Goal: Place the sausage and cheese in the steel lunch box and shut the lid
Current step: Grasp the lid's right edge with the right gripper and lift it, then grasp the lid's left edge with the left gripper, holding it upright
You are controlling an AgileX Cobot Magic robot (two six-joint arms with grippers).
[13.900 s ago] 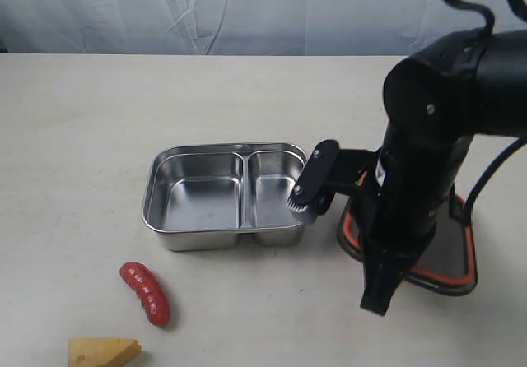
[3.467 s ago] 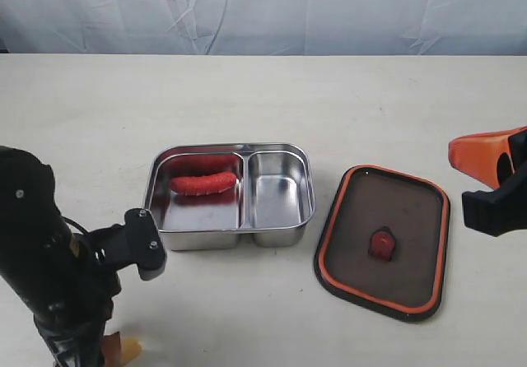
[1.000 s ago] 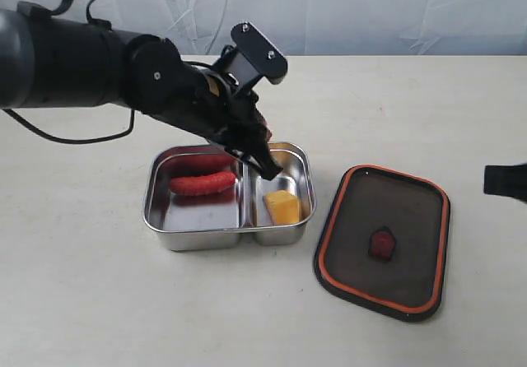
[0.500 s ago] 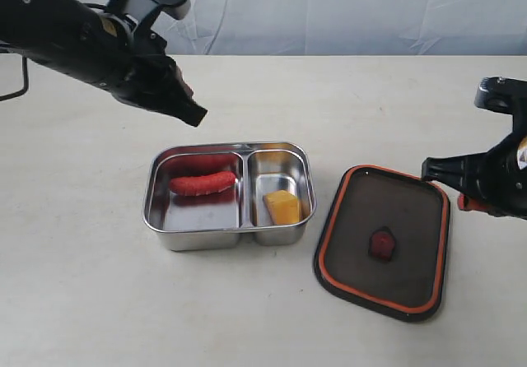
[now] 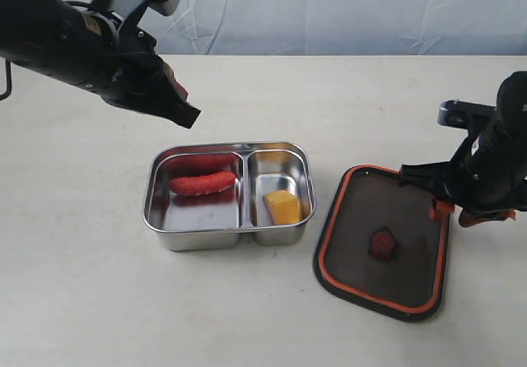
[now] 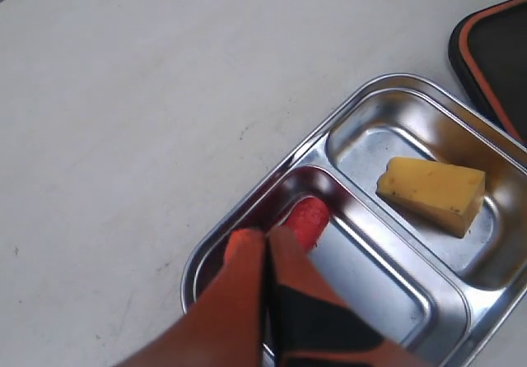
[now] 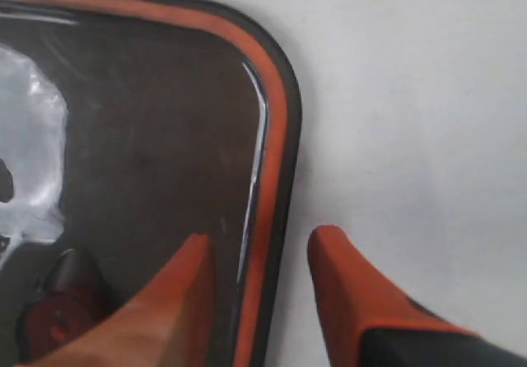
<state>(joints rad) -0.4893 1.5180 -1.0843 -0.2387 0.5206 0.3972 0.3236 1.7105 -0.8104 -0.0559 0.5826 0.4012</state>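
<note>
- Sausage [image 5: 202, 183] lying in steel lunch box's [image 5: 160, 219] larger compartment, cheese [image 5: 282, 206] in the smaller one; box sitting mid-bench [image 5: 82, 285].
- Lid [image 5: 412, 276] lying beside box.
- Left gripper [image 6: 265, 239] hovering, fingers pressed together.
- Right gripper [image 7: 262, 237] straddling lid rim, fingers spread.

Black arms [image 5: 66, 34], orange jaws

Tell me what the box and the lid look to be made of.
Box: looks like polished stainless steel, since it is mirror-bright and its wall reflects the sausage. Lid: likely dark, smoky plastic with a glossy finish, which catches a bright highlight in the right wrist view. Its orange seal: probably rubber or silicone, a duller band, but that is uncertain.
</note>
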